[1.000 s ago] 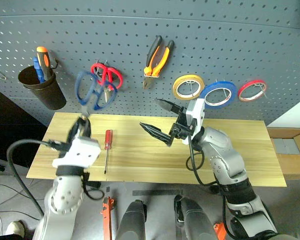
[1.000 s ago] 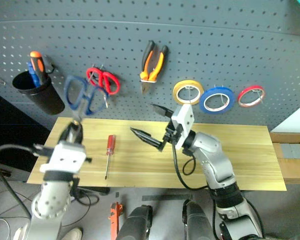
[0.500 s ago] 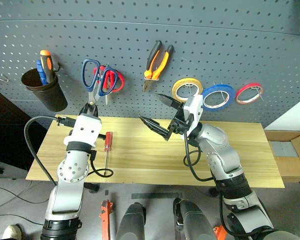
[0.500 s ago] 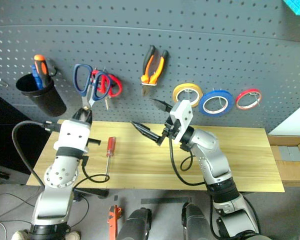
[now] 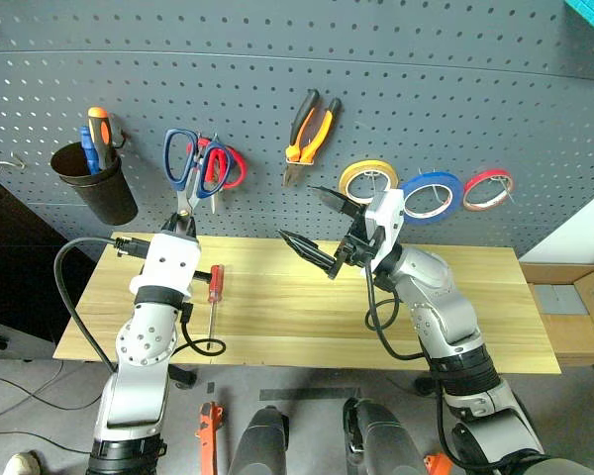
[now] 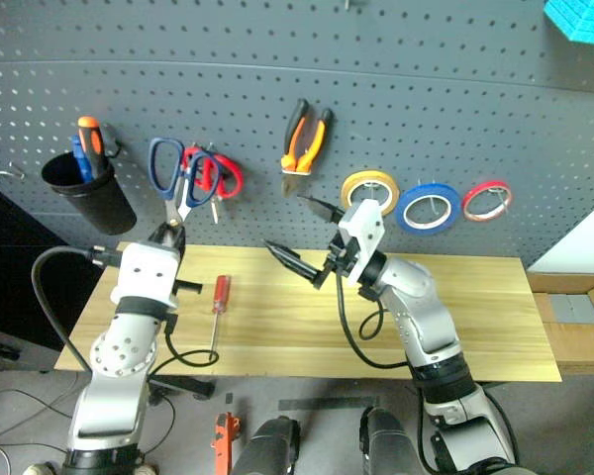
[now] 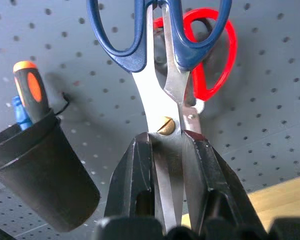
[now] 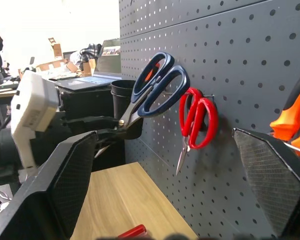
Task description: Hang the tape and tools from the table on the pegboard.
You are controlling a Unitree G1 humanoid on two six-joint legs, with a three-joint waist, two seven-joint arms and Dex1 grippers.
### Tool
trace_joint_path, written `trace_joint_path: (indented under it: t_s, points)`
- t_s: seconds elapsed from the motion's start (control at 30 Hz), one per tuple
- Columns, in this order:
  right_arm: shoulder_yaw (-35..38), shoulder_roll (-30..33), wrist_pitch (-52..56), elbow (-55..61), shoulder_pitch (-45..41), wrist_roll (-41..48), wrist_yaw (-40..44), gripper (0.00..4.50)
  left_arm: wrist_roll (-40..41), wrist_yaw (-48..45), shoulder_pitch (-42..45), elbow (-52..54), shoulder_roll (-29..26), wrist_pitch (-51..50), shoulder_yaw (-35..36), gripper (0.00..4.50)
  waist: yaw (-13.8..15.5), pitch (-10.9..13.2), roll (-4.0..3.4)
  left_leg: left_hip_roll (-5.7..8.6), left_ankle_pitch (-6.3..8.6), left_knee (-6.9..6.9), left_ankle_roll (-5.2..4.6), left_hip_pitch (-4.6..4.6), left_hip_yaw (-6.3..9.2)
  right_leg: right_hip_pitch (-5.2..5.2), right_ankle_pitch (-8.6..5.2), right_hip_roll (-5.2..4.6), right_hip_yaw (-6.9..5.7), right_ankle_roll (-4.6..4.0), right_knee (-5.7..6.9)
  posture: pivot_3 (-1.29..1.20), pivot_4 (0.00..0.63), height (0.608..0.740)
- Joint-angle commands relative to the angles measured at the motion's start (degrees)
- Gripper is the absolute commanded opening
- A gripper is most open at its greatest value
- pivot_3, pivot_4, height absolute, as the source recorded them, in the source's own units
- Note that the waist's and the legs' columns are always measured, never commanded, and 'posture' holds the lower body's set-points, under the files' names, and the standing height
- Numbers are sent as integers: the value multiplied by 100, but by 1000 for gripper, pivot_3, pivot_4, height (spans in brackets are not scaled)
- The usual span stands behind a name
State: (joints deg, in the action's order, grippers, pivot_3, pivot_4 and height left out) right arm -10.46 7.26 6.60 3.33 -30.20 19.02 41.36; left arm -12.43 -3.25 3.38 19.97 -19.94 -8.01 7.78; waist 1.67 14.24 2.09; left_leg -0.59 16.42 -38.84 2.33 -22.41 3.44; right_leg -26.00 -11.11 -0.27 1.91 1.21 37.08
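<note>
Now, largest first.
Pegboard (image 5: 455, 69): dark grey wall panel behind the worktop (image 5: 376, 317), with hooks carrying most of the kit.
Worktop: light wood planks; one item lies on it, the red screwdriver (image 5: 214, 297).
Left gripper (image 5: 181, 226): fingers clamped on the blades of the blue scissors (image 5: 190, 173), handles up short of the board, in front of the red scissors (image 5: 224, 163); whether a handle loop is over a hook I cannot tell.
Right gripper (image 5: 322, 233): fingers wide apart, holding nothing, raised over the middle of the worktop.
Handling, scissors: stiff steel, light, smooth blades that could slip or pivot; the hold near the pivot screw seems sound.
Handling, screwdriver: slim, light, rigid, likely to roll; best taken across the ribbed red handle.
Count, tape rolls: three hung, yellow (image 5: 368, 180), blue (image 5: 431, 196), red (image 5: 488, 188).
Count, scissors: two.
Count, pliers (image 5: 309, 129): one, hung.
Count, screwdrivers: one on the worktop, one orange-handled and one blue-handled in the black cup (image 5: 94, 188).
</note>
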Motion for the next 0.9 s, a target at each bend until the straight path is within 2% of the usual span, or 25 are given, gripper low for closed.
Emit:
trace_joint_path:
  t_s: [0.03, 0.4, 0.9]
  points:
    - [-24, -22, -128, 338, 32, -3, -6, 4500, -45, 121, -19, 463, 21, 220, 160, 448, -1, -1, 2, 0, -1, 0, 0, 0, -1, 0, 2, 2, 0, -2, -1, 145, 168, 740]
    - [-35, -29, -153, 315, 17, -37, -43, 4500, 145, -27, 73, 157, 206, -77, 57, 448, -16, -38, 9, 1, -7, -1, -2, 30, -21, 12, 11, 18, 9, -15, 5, 135, 158, 740]
    - [-33, -24, -127, 387, 53, -116, -140, 4500, 426, -469, 603, -295, 145, -742, -102, 448, -24, -52, 12, -1, -9, -2, -5, 64, -23, 44, 10, 30, 13, -15, 3, 121, 173, 740]
